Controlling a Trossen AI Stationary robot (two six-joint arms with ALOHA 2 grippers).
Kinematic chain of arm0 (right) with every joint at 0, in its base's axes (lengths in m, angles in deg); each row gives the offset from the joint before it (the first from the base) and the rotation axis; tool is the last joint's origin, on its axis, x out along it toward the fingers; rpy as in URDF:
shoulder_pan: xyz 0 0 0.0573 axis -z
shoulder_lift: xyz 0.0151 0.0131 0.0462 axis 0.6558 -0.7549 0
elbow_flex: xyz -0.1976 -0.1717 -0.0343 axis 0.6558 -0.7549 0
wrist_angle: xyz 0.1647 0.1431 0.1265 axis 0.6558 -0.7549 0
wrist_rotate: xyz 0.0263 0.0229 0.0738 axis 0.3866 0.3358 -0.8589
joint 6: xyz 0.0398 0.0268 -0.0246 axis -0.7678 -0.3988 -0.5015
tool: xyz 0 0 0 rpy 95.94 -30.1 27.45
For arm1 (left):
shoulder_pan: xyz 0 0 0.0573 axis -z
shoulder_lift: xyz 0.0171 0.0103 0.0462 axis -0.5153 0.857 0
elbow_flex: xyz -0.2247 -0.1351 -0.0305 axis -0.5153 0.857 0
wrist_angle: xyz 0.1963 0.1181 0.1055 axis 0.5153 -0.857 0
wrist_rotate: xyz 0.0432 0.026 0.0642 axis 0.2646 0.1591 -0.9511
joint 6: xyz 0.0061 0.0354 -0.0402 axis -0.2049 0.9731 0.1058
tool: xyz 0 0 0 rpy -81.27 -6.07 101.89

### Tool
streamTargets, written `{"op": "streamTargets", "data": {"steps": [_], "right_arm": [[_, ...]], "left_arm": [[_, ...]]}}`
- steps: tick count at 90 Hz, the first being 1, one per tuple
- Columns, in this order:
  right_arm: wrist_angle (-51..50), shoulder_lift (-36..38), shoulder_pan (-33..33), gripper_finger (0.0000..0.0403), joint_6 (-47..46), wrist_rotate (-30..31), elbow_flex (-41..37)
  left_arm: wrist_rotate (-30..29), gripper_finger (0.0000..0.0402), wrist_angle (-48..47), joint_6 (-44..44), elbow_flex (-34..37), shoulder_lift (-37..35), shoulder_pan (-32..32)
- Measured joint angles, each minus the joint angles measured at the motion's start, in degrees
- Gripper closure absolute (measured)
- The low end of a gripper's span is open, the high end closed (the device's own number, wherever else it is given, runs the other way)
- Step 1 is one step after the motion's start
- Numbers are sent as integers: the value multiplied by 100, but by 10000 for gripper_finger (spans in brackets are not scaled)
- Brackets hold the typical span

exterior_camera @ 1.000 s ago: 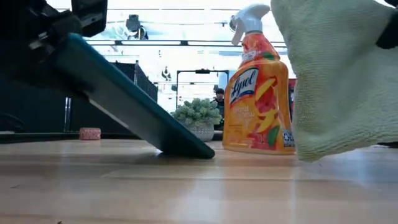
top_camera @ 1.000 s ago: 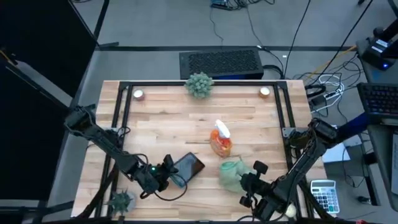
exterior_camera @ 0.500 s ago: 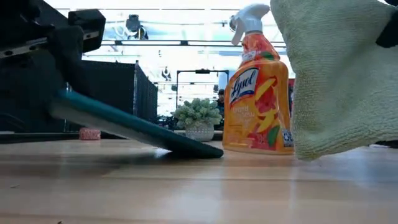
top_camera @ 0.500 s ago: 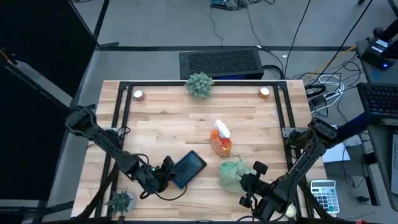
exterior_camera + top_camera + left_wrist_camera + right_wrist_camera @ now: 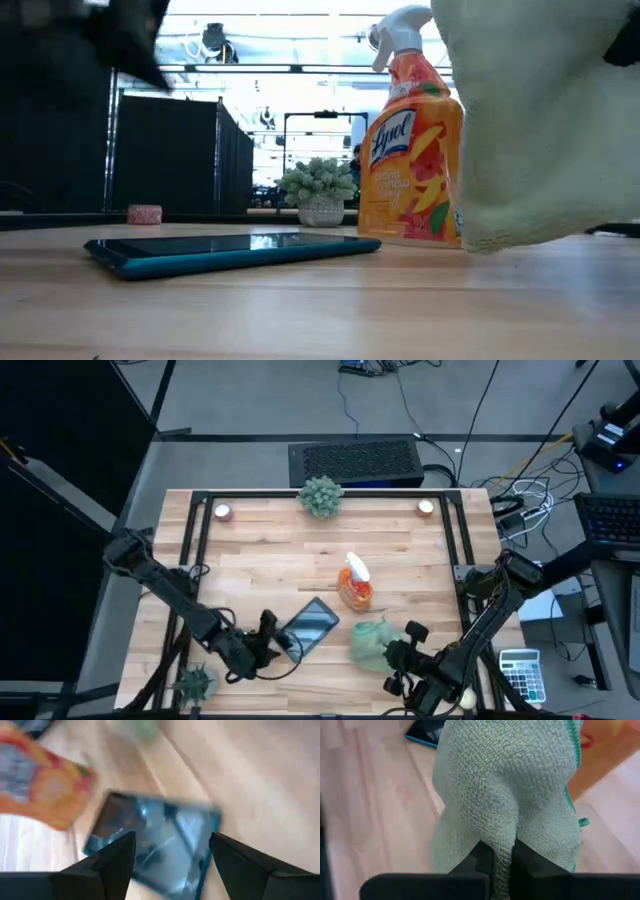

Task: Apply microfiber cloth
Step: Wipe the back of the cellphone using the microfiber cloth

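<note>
Well, the pale sage-green microfiber cloth (image 5: 505, 785) hangs pinched in the right gripper (image 5: 501, 856), lifted off the light wooden table (image 5: 260, 550) beside the orange spray bottle (image 5: 410, 140). Nearby, the flat dark tablet (image 5: 235, 250) lies before the left gripper (image 5: 172, 857), whose fingers are spread and empty.

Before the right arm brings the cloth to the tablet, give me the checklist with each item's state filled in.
1. Microfiber cloth gripped by right tool: ok, pinched at a fold.
2. Cloth off the table: ok, hanging clear in the low view.
3. Tablet lying flat: ok.
4. Left tool released from the tablet: ok, fingers open, nothing between them.
5. Spray bottle clear of the path: cannot tell, it stands close beside the cloth.
</note>
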Motion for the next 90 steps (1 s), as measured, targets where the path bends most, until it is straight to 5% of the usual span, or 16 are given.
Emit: {"op": "streamTargets", "data": {"steps": [10,23,50,67,80,90], "right_arm": [[-403,0,-6,394,209,-579,0],[-1844,5,-95,394,-730,-1445,0],[-2910,11,-96,385,-2501,-2124,-1],[-2691,18,30,295,-2531,-2918,-1],[-2686,431,173,212,-1665,-4014,177],[-2620,907,225,171,-1345,-3848,598]], "left_arm": [[-52,160,-54,-1483,-31,-314,-12],[-83,160,-48,-2805,-34,-468,21],[-475,160,-18,-3678,-34,-312,18],[-485,160,93,-3680,-34,-305,17],[-255,160,158,-3687,-40,-125,-63],[88,160,116,-3823,-30,301,-271]]}}
